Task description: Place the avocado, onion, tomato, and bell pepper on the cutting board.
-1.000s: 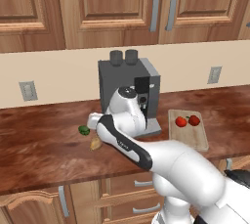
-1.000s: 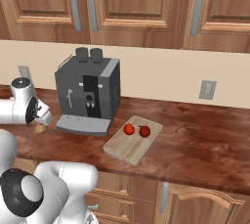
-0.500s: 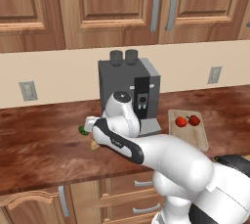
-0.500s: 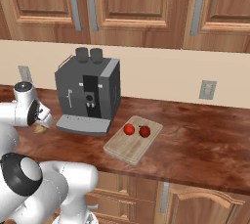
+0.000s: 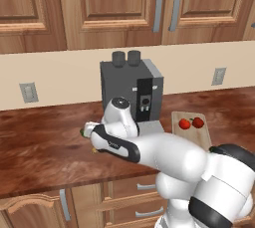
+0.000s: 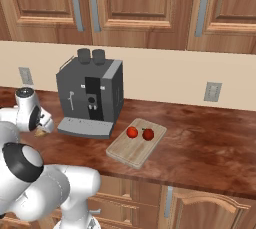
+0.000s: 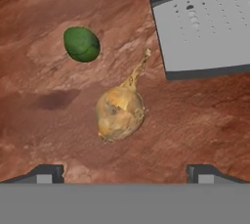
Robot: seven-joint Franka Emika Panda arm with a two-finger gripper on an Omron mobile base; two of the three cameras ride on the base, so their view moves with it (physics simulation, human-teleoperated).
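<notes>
Avocado [image 5: 82,132]: mostly hidden behind the arm in the left base view.
Onion [image 6: 40,132]: partly hidden there too.
Coffee machine [image 7: 205,22]: cropped by hand-view edges.

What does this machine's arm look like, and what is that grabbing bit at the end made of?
The arm is made of glossy white, rounded shells joined by dark grey or black bands at the joints, ending in a rounded white wrist with a grey disc cap. No loose cables show. The tool has two small dark, blocky finger tips, each with a lighter grey pad face.
</notes>
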